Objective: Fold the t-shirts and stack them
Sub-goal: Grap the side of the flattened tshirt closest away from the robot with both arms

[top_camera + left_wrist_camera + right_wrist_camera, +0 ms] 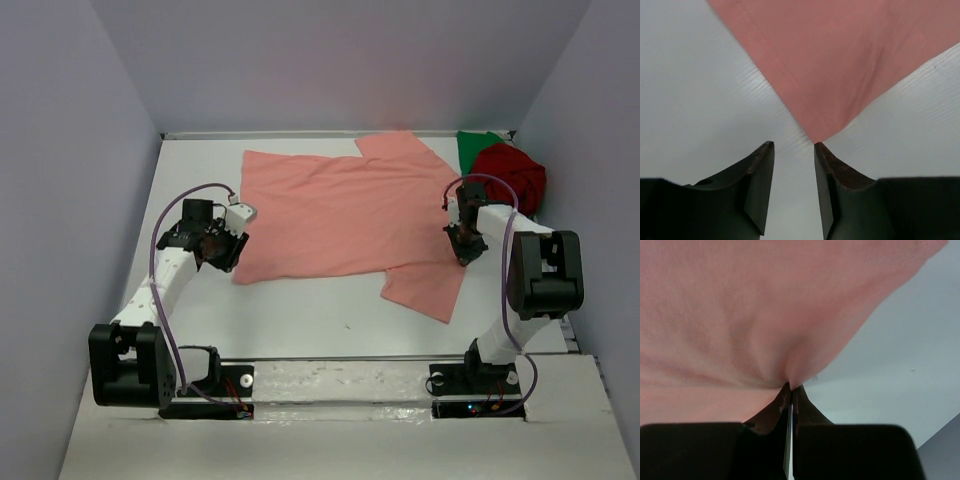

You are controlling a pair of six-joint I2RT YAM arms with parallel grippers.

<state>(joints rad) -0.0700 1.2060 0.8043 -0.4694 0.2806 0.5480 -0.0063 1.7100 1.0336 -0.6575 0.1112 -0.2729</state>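
A salmon-pink t-shirt (pixel 340 215) lies spread flat across the middle of the table. Its near left corner (pixel 816 134) points at my left gripper (pixel 794 146), which stands open just short of it, nothing between its fingers. In the top view that gripper (pixel 222 252) sits at the shirt's left hem. My right gripper (pixel 791 387) is shut on a pinch of the pink cloth (pixel 790 371) at the shirt's right edge (pixel 466 250). A dark red t-shirt (pixel 512 175) lies bunched at the back right on a green t-shirt (pixel 474 148).
Grey walls close the table in on the left, back and right. The white table (pixel 300 315) shows bare between the shirt and the arm bases. The right arm's elbow (pixel 545 275) stands close to the right wall.
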